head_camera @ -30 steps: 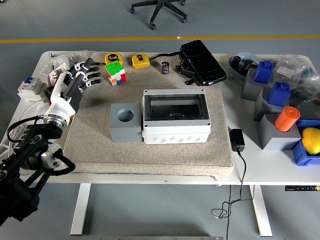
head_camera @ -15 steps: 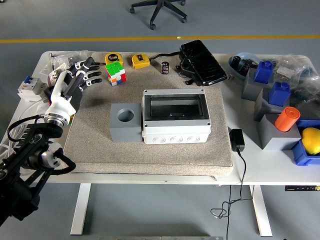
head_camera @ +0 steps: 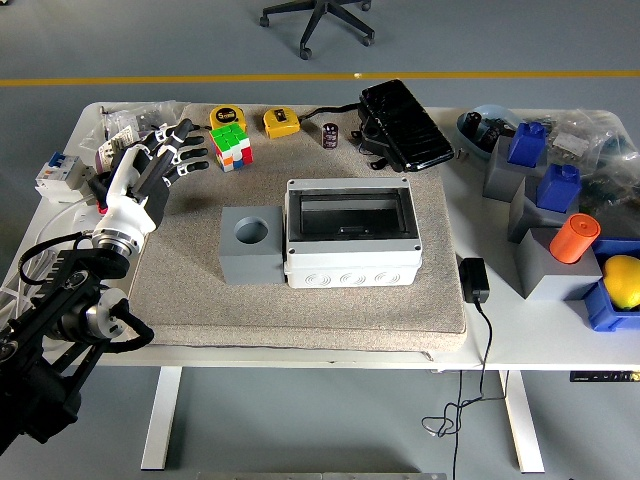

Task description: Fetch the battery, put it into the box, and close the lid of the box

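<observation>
The battery (head_camera: 330, 135), a small dark cylinder, stands upright at the far edge of the grey mat (head_camera: 190, 300), behind the box. The grey box (head_camera: 352, 262) sits mid-mat, and its top shows a dark recessed window. Whether a lid covers it I cannot tell. My left hand (head_camera: 178, 150) hovers over the mat's far left corner with its fingers spread and nothing in them. It is just left of a colourful cube (head_camera: 231, 146) and well left of the battery. The right arm does not show.
A grey block with a round hole (head_camera: 248, 243) stands left of the box. Two yellow tape measures (head_camera: 281, 122) and a glossy black device (head_camera: 404, 125) lie at the back. Blue and grey holders, an orange cylinder (head_camera: 574, 238) and a yellow ball fill the right side. A black adapter (head_camera: 474, 279) lies by the mat.
My left hand has shifted slightly to the right and forward, toward the colourful cube. Everything else is unmoved.
</observation>
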Controlling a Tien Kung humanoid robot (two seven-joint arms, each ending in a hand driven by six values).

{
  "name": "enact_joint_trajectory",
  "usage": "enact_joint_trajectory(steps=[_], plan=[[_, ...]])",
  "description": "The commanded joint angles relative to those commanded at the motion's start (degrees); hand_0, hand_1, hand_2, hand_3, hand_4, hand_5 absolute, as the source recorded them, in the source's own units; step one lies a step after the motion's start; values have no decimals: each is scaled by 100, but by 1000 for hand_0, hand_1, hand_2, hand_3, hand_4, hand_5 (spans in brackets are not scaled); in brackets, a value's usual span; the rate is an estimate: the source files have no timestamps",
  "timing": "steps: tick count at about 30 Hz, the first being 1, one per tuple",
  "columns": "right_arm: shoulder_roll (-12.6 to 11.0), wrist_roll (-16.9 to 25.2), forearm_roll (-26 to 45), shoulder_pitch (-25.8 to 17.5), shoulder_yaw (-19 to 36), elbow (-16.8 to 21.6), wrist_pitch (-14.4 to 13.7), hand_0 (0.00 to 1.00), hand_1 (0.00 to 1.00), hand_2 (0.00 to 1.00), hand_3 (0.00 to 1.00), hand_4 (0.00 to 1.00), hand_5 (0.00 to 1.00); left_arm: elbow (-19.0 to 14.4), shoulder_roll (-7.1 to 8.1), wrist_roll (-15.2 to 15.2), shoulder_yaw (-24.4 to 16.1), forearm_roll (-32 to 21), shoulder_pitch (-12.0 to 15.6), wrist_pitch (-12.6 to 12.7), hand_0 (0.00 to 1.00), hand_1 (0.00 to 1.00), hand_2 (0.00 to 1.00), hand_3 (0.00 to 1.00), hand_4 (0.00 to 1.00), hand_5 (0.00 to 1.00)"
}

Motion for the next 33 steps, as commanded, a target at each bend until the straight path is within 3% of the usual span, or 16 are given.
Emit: enact_joint_trajectory(steps=[33], plan=[[31, -2, -17, -16, 61, 1, -2, 608, 628, 650, 574, 968, 527, -36, 3, 32, -102, 23, 54, -7, 490, 564, 555, 570, 956, 497]])
